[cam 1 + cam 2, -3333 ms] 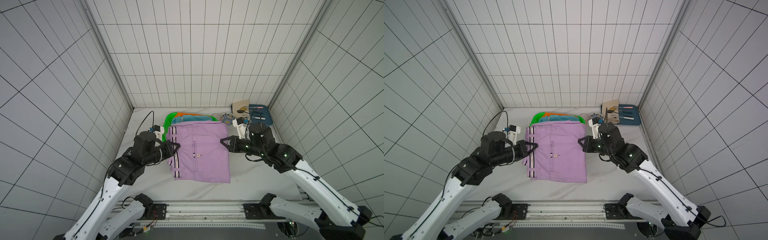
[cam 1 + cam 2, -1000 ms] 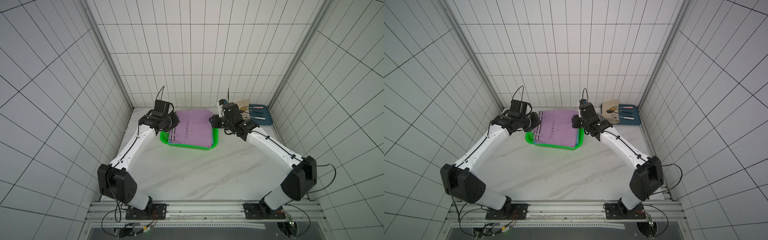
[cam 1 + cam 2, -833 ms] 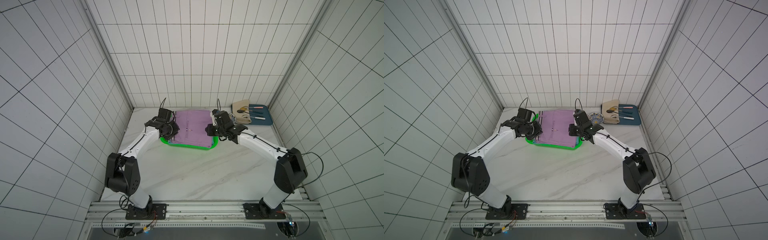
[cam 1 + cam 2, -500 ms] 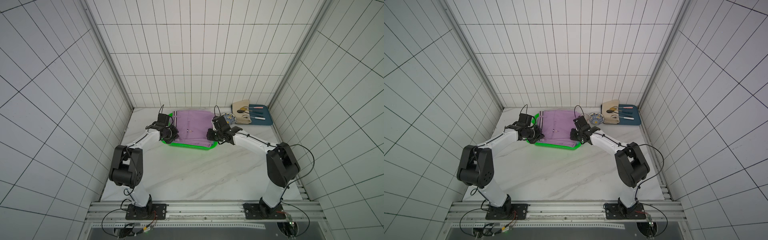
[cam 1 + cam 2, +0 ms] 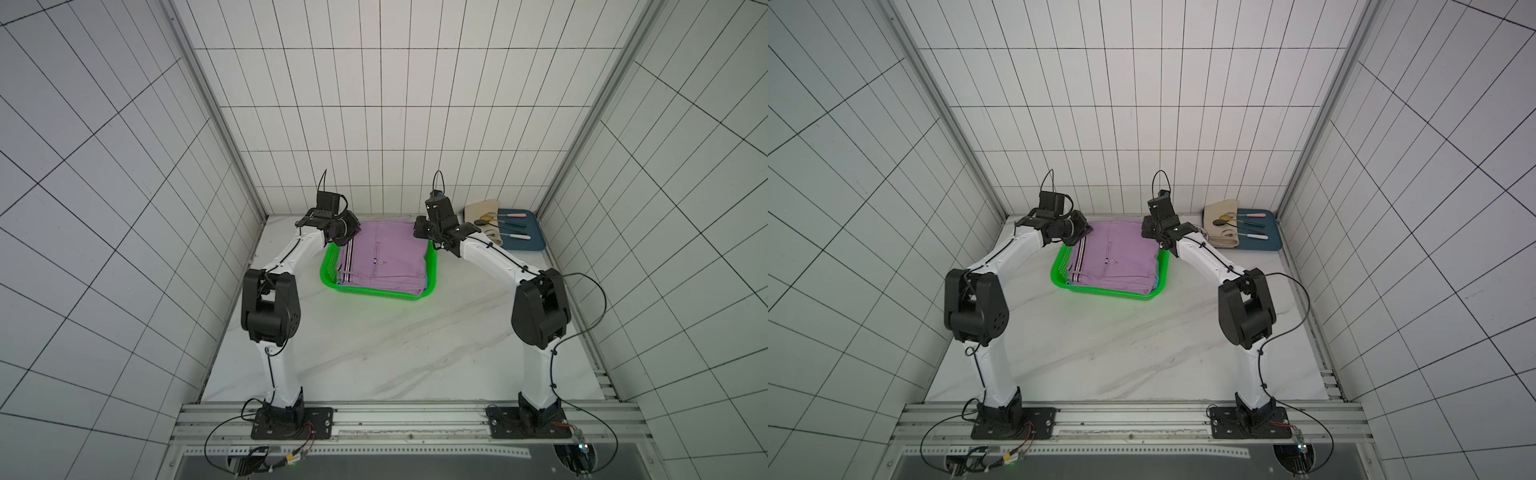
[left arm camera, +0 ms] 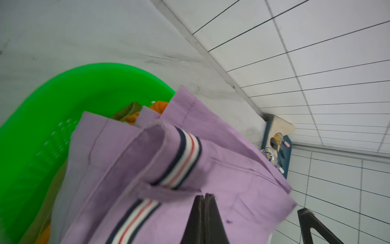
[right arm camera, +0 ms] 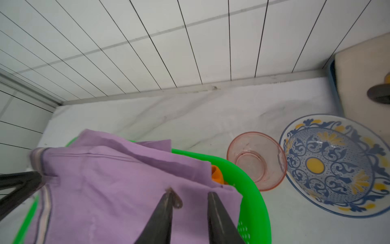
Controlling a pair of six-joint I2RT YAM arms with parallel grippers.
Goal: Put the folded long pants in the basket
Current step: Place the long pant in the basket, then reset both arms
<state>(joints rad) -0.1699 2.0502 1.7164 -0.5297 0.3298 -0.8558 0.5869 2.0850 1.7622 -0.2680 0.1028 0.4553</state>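
I'm seeing the folded lilac cloth pants with striped sides (image 5: pixel 384 259) lying topmost in the bright green perforated plastic basket (image 5: pixel 376 292). My left gripper (image 6: pixel 203 197) is above them near their striped edge, closed and empty. My right gripper (image 7: pixel 190 197) is hanging over the opposite corner with its jaws parted.

Matt cloth pants (image 5: pixel 382 257); glossy plastic basket (image 5: pixel 374 291).
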